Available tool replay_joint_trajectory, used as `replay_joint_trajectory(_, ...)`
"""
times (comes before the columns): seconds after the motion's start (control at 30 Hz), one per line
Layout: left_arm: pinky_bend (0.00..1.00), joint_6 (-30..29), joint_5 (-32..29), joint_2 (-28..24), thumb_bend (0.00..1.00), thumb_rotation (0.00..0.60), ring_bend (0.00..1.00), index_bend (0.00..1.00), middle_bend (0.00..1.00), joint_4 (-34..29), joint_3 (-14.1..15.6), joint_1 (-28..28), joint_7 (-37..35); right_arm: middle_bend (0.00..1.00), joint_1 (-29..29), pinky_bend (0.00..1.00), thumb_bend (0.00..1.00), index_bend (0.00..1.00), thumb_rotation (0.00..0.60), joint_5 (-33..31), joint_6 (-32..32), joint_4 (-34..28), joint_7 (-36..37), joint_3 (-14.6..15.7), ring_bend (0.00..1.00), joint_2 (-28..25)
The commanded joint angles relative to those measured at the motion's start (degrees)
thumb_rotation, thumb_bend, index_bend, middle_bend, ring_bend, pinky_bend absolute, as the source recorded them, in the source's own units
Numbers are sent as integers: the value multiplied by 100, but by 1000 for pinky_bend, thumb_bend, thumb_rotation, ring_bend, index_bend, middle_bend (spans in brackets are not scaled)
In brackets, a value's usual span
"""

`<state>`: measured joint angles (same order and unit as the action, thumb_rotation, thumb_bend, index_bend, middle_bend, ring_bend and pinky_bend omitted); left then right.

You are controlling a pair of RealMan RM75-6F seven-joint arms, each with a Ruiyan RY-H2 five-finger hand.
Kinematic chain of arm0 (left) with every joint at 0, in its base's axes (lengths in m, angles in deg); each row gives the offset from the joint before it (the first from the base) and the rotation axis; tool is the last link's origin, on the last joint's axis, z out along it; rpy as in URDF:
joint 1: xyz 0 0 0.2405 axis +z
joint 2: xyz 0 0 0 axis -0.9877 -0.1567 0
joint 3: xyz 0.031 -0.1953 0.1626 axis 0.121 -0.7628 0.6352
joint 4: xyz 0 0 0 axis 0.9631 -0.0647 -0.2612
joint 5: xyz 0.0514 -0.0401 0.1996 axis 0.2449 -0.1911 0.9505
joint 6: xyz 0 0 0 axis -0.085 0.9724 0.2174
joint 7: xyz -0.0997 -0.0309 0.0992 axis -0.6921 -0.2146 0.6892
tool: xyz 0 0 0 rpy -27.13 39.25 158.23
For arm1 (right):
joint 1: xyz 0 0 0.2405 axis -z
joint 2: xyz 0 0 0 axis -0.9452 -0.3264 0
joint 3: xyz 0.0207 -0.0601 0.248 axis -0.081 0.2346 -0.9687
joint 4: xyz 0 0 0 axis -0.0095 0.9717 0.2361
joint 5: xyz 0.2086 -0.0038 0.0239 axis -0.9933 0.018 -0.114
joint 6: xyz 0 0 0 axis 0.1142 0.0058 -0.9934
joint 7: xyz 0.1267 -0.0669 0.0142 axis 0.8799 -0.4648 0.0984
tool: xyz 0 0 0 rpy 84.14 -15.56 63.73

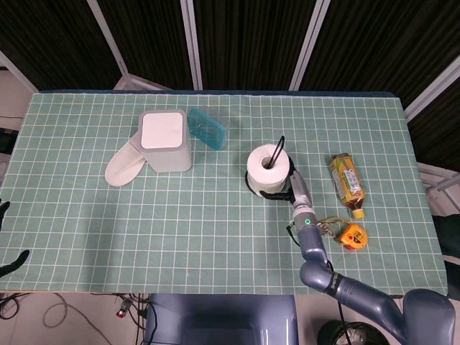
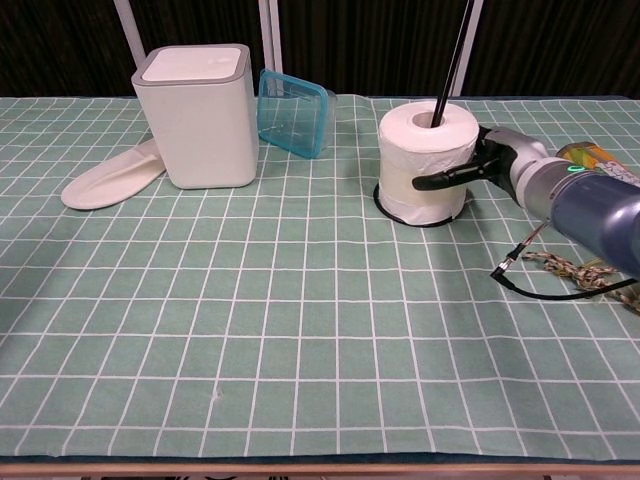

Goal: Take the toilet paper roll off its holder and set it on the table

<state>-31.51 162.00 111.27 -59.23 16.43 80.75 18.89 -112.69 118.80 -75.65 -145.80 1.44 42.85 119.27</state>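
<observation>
A white toilet paper roll (image 1: pixel 266 167) (image 2: pixel 424 160) stands on its holder, the black rod (image 1: pixel 279 146) (image 2: pixel 455 50) rising through its core and the dark base ring (image 2: pixel 384 205) showing under it. My right hand (image 1: pixel 289 188) (image 2: pixel 482 165) grips the roll from its right side, the thumb lying across the front and the fingers behind it. The roll leans slightly to the left on the rod. Only dark fingertips of my left hand (image 1: pixel 6 237) show at the left edge of the head view, spread apart and holding nothing.
A white lidded bin (image 1: pixel 165 140) (image 2: pixel 195 115), a blue plastic box (image 1: pixel 207 128) (image 2: pixel 293 110) and a white slipper (image 1: pixel 126 165) (image 2: pixel 110 178) lie left of the roll. A tea bottle (image 1: pixel 346 183) and a yellow tape measure (image 1: pixel 353 235) lie to its right.
</observation>
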Motion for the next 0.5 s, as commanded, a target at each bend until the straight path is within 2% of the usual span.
replay_joint_trajectory(0.03, 20, 1, -21, -5, 176, 600, 0, 36, 0, 2, -8, 2, -12, 0, -100, 0, 0, 0, 600, -86, 52, 89, -60, -72, 0, 72)
replay_joint_trajectory(0.23, 20, 13, -42, -15, 176, 600, 0, 36, 0, 10, -13, 1, -33, 0, -286, 0, 0, 0, 600, -268, 59, 312, -223, -160, 0, 239)
replay_joint_trajectory(0.5, 20, 1, -84, -47, 176, 600, 0, 35, 0, 14, -27, 17, -84, 0, -620, 0, 0, 0, 600, -659, 144, 905, -419, -377, 0, 580)
